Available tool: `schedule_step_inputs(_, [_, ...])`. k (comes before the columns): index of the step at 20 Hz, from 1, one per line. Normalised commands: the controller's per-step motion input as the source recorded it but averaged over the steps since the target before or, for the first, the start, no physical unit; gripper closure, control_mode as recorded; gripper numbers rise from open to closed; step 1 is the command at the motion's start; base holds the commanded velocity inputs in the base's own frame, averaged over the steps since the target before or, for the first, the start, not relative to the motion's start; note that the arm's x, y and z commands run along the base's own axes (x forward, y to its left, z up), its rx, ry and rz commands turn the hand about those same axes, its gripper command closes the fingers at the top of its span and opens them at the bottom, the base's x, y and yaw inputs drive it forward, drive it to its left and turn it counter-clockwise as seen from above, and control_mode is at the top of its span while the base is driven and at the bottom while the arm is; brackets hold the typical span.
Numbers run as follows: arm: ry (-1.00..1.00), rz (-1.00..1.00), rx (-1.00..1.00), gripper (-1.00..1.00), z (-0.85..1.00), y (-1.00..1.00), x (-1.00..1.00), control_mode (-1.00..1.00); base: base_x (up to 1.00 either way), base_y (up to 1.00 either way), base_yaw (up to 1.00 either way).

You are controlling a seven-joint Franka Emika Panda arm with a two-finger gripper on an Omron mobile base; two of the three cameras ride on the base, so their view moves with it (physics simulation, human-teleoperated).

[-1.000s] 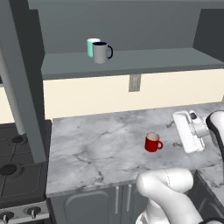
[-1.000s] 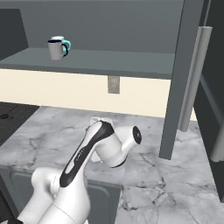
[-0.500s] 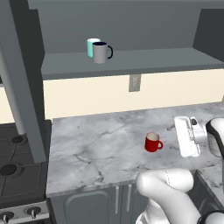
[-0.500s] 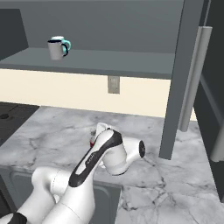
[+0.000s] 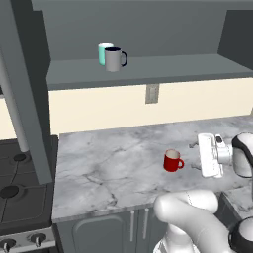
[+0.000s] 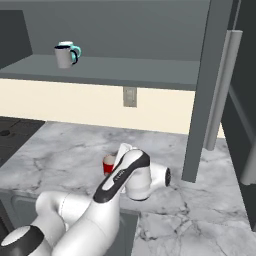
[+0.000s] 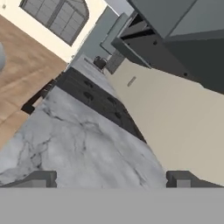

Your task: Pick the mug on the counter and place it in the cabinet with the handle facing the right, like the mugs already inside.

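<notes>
In the left base view, a grey mug (image 5: 114,59) and teal mug (image 5: 104,52) sit upper left on the dark cabinet shelf (image 5: 173,69). The small glossy red mug (image 5: 172,161) stands centre-right on the white-grey marble table (image 5: 104,168); right of it, the white pincer (image 5: 194,156) hangs wide apart, holding nothing.

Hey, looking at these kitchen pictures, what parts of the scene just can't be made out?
- Red mug, right base view: the arm covers most of it, so the handle's direction is hidden there.
- Teal mug, left base view: the grey mug in front hides most of it, handle included.
- Stove, left base view: cut off by the left edge.
- Gripper, left base view: fingertips too small to make out.
</notes>
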Motion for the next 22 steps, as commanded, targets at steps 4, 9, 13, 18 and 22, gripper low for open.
schedule_step_inputs(4, [0.15, -0.02, 0.09, -1.00, -0.13, -0.15, 0.24, -1.00, 0.00, 0.00, 0.00])
schedule_step_inputs(9, [0.21, -0.03, 0.04, -1.00, -0.15, -0.04, 0.23, -1.00, 0.00, 0.00, 0.00])
schedule_step_inputs(13, [0.25, -0.05, 0.00, -1.00, -0.21, 0.00, 0.16, -1.00, 0.00, 0.00, 0.00])
schedule_step_inputs(18, [0.21, -0.05, 0.00, -1.00, -0.35, 0.00, 0.16, -1.00, 0.00, 0.00, 0.00])
schedule_step_inputs(22, [0.14, -0.04, 0.01, -1.00, -0.44, 0.00, 0.13, -1.00, 0.00, 0.00, 0.00])
